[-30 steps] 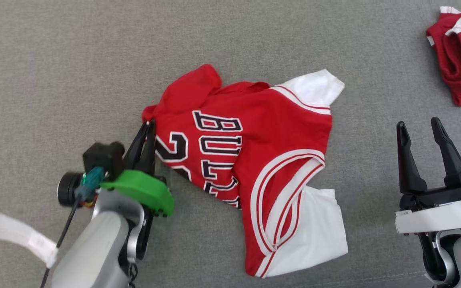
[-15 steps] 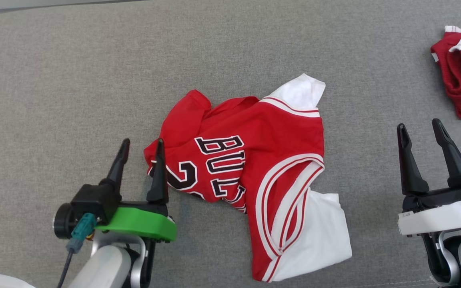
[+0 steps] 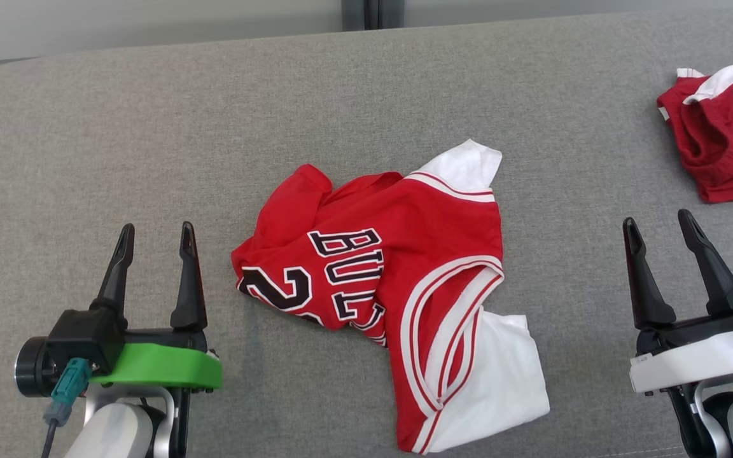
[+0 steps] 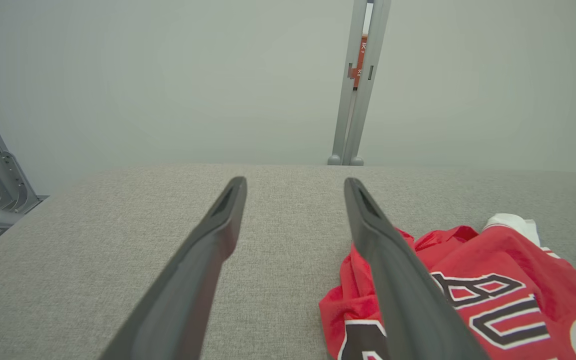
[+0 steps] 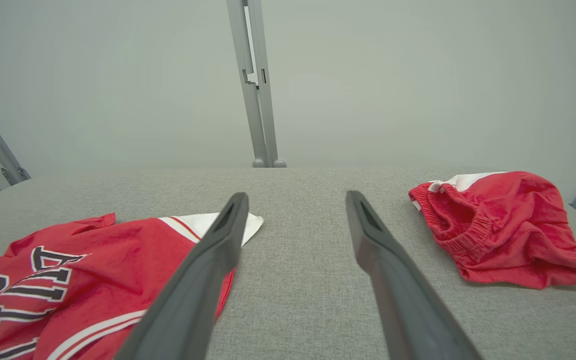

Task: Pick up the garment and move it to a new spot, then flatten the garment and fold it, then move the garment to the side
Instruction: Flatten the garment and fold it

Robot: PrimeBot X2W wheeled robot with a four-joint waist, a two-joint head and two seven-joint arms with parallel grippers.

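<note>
The garment (image 3: pixel 398 280) is a red basketball jersey with white sleeves and black lettering, lying crumpled on the grey padded surface (image 3: pixel 86 159) in the middle of the head view. My left gripper (image 3: pixel 155 232) stands open at the lower left, apart from the garment's left edge, with nothing between its fingers. In the left wrist view the garment (image 4: pixel 493 290) lies beside and behind the right finger (image 4: pixel 393 270). My right gripper (image 3: pixel 656 226) stands open at the lower right, well clear of the cloth. The right wrist view shows the garment (image 5: pixel 83 270) to the left of its fingers.
Red shorts (image 3: pixel 723 133) with white trim lie bunched at the far right of the surface, also in the right wrist view as red shorts (image 5: pixel 498 225). A pale wall with a grey upright post (image 4: pixel 358 85) stands beyond the surface's far edge.
My left gripper was shut on the garment's left edge; it has opened, let go and drawn back to the left. The head camera has tilted up. The right gripper has risen a little.
</note>
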